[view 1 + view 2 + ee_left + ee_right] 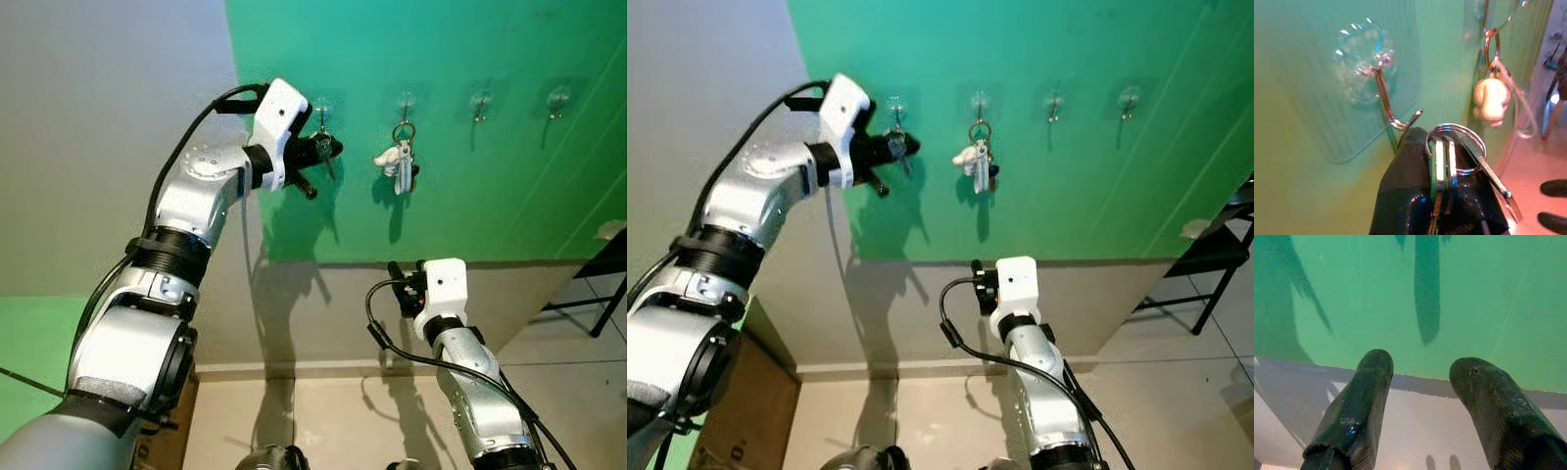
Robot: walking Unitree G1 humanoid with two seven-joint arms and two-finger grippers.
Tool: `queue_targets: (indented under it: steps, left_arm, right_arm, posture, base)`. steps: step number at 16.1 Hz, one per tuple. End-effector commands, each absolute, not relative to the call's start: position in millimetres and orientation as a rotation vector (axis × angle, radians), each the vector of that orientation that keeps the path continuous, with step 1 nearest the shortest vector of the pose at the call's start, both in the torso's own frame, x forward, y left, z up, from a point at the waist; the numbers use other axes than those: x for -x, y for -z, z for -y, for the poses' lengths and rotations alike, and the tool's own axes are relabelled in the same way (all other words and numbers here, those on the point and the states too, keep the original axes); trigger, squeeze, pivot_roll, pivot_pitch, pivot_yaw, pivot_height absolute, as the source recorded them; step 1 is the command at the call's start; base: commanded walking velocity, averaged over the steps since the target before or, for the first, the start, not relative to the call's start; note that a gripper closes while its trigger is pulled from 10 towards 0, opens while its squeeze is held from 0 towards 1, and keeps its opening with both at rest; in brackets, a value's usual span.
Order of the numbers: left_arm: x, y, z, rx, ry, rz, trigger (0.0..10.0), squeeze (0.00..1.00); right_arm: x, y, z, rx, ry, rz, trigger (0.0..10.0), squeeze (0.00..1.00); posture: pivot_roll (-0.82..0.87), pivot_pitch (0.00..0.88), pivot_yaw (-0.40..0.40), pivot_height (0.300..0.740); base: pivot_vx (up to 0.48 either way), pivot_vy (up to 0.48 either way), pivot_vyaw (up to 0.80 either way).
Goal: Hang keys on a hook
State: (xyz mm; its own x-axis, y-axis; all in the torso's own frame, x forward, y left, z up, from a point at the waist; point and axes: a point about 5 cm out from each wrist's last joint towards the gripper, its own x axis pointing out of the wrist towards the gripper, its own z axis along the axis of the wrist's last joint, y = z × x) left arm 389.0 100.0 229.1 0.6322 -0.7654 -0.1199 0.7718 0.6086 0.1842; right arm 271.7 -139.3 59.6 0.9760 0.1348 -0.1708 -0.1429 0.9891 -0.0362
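**Green wall, keys held just short of the hook**

Pale tiled floor (333, 421) nearest, with a cardboard box (754, 411) at the robot's left. Right hand (1420, 382) raised low before the grey lower band of the wall, fingers spread apart and holding nothing; green wall (441, 59) beyond the fingertips in the right wrist view.

Higher and farther, left arm stretched up to the wall. Left hand (328, 149) clamped on the keys (1449, 161): blades pinched between the black fingers (1405, 186), ring (1455, 147) standing out past the fingertips. Ring just below and beside the upturned tip of the nearest hook (1391, 105), not over it; whether touching or a hair apart, cannot tell.

On the wall itself, a row of clear stick-on hooks. Second hook (405, 101) already carrying another bunch of keys with a white charm (397, 157), hanging just beside the left hand. Two further hooks (480, 101) to the right, bare. Dark chair (602, 274) at the far right edge.
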Motion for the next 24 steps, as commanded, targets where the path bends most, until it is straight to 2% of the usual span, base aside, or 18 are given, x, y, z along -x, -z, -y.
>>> queue_targets:
  steps: [1, 10, 11, 15, 20, 24]
  left_arm:
    - [-389, -238, -103, -0.294, 0.875, 0.011, 10.0, 0.00]
    - [-390, -233, -112, -0.398, 0.826, 0.047, 10.0, 0.00]
    - [-390, -232, -112, -0.393, 0.828, 0.047, 10.0, 1.00]
    - [-390, -237, -113, -0.389, 0.810, 0.091, 10.0, 1.00]
    - [-395, -232, -122, -0.406, 0.751, 0.048, 10.0, 1.00]
    - [-395, -237, -123, -0.259, 0.774, 0.035, 10.0, 1.00]
  right_arm:
    - [-271, -63, 137, 0.050, -0.151, -0.161, 10.0, 0.00]
    - [-272, -62, 137, 0.049, -0.152, -0.162, 10.0, 0.00]
    - [-272, -62, 137, 0.049, -0.152, -0.163, 10.0, 0.00]
    - [-272, -62, 137, 0.050, -0.154, -0.163, 10.0, 0.00]
    - [-273, -62, 136, 0.051, -0.159, -0.165, 10.0, 0.00]
    - [-273, -61, 136, 0.054, -0.164, -0.166, 10.0, 0.00]
  posture:
    - [-0.14, 0.000, 0.087, 0.740]
    - [-0.14, 0.000, 0.089, 0.740]
    - [-0.14, 0.000, 0.091, 0.740]
    - [-0.14, 0.000, 0.089, 0.740]
    - [-0.14, 0.000, 0.084, 0.740]
    - [-0.13, 0.000, 0.083, 0.740]
  base:
    - [0.000, 0.000, 0.00]
    - [0.000, 0.000, 0.00]
    - [0.000, 0.000, 0.00]
    - [0.000, 0.000, 0.00]
    - [0.000, 0.000, 0.00]
    - [0.000, 0.000, 0.00]
